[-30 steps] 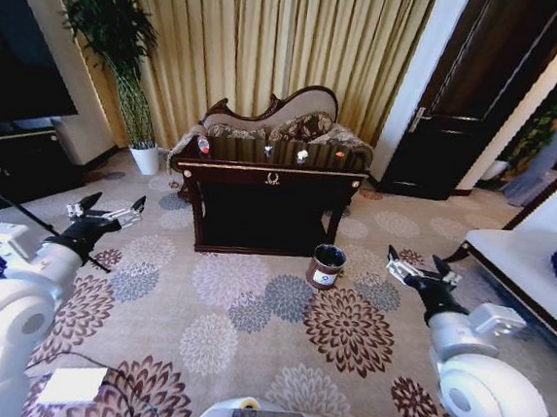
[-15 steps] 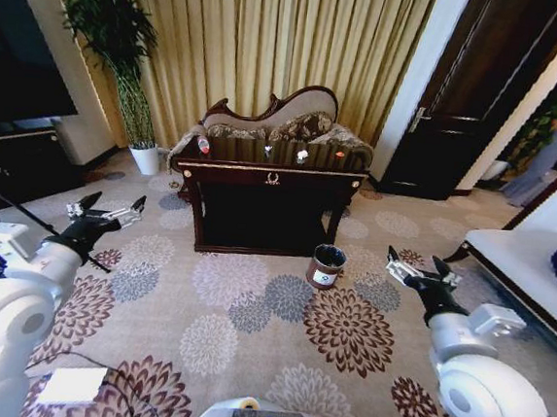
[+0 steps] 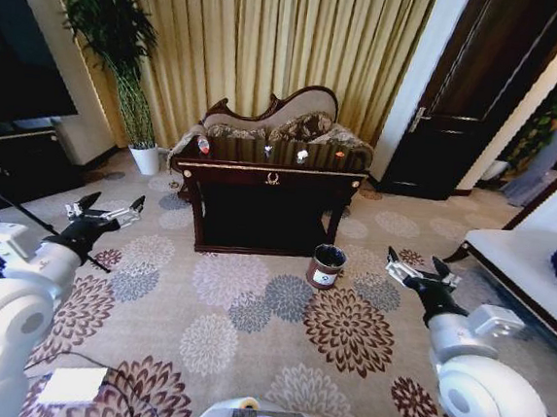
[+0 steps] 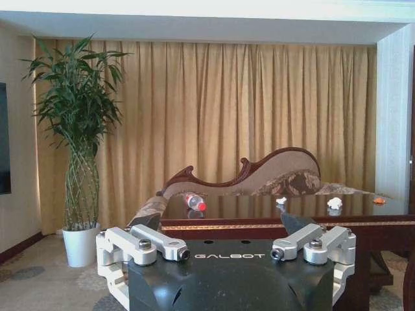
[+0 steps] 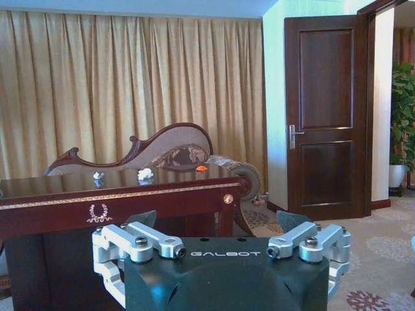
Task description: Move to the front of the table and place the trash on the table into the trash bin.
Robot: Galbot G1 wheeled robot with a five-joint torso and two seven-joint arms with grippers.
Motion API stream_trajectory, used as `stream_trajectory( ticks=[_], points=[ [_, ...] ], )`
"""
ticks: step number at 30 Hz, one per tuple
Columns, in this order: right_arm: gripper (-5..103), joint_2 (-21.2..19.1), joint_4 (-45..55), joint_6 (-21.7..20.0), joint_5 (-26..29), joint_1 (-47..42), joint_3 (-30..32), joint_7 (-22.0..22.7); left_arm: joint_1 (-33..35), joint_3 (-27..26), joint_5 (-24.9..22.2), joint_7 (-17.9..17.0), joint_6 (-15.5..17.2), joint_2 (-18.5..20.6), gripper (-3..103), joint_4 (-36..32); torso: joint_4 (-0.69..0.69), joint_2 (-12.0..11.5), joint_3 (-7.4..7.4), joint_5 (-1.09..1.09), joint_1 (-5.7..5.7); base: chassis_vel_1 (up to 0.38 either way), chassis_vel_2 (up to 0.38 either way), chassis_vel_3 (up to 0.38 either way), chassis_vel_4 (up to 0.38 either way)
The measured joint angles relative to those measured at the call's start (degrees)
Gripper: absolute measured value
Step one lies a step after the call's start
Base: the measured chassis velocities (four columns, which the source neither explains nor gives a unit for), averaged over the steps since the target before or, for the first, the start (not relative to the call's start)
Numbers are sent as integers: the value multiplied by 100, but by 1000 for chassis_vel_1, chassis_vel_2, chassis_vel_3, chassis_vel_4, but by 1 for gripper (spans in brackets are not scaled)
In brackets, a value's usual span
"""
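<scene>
Table: dark glossy wooden rectangular table [image 3: 271, 181] with gold edge trim and a gold emblem at front centre; it stands well ahead across the flowered carpet [image 3: 250, 313], in front of a carved-back sofa [image 3: 286, 117]
Trash: small clear plastic bottle with red cap [image 4: 194, 201] lies on its side near the tabletop's left end; white crumpled scraps [image 4: 334, 203] sit toward the right end, an orange bit [image 5: 201, 168] beyond them
Trash bin: small round reddish-brown bucket [image 3: 326, 266] with a white label; on the carpet by the table's front right leg
Left hand [image 3: 102, 213]: fingers spread wide, holding nothing; raised over the carpet, far short of the table
Right hand [image 3: 417, 272]: fingers spread wide, holding nothing; raised to the right of the bin
</scene>
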Motion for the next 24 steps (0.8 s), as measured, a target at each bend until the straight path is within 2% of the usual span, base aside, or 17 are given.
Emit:
stream_trajectory(
  ticks=[14, 24],
  points=[
    [100, 34, 0, 105, -26, -7, -9, -29, 8, -21, 1, 9, -8, 9, 100, -33, 0, 0, -1, 0, -1, -24, 27, 20, -22],
    [100, 57, 0, 124, -68, -52, -9, -65, 37, -72, -1, 24, -64, 13, 100, -27, 1, -2, 2, 1, 2, -146, 151, 150, -137]
  ],
)
